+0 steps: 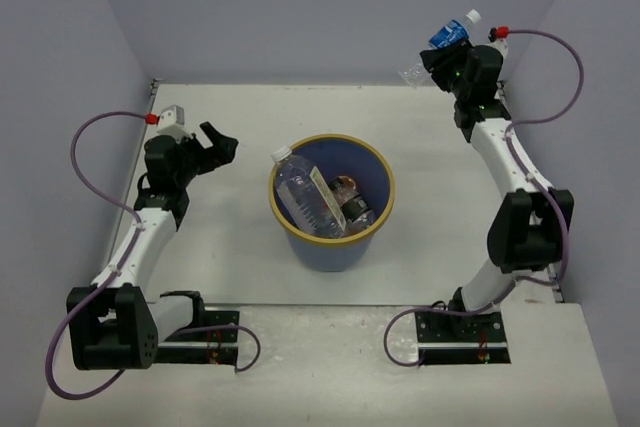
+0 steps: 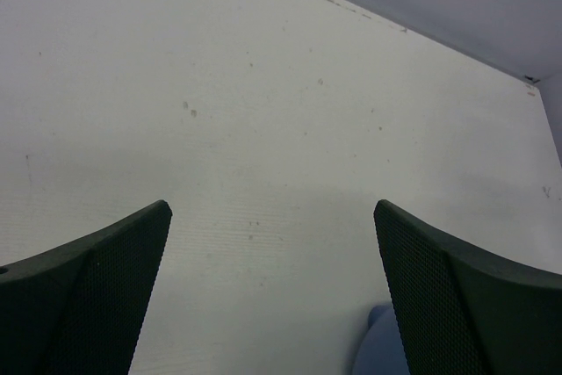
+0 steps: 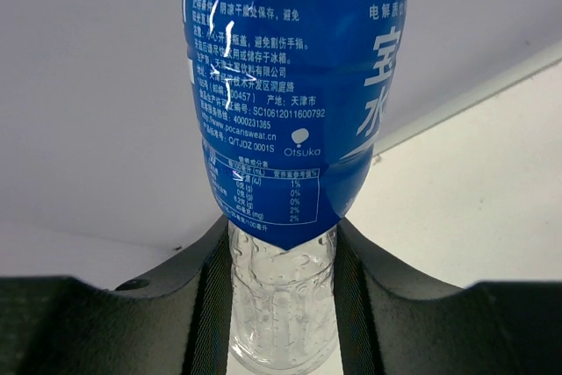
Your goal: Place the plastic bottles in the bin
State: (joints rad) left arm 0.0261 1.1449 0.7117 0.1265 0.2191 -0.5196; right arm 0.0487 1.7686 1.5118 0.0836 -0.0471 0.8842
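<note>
The blue bin (image 1: 384, 173) with a yellow-tan rim stands mid-table. Inside it lie a large clear bottle with a white cap (image 1: 305, 195), a smaller clear bottle (image 1: 359, 213) and something orange-brown (image 1: 345, 186); the rest of its contents is hidden. My right gripper (image 1: 452, 59) is raised at the far right corner, shut on the clear bottle with the blue label (image 1: 447, 35). The right wrist view shows the gripper (image 3: 283, 248) clamping that bottle (image 3: 281, 85) on its clear lower part. My left gripper (image 1: 220, 142) is open and empty left of the bin, and is also seen in the left wrist view (image 2: 272, 208).
Grey walls close the table on the left, back and right. The bin's blue side (image 2: 379, 350) shows beside my left gripper's right finger (image 2: 474, 296). Both arm bases sit at the near edge.
</note>
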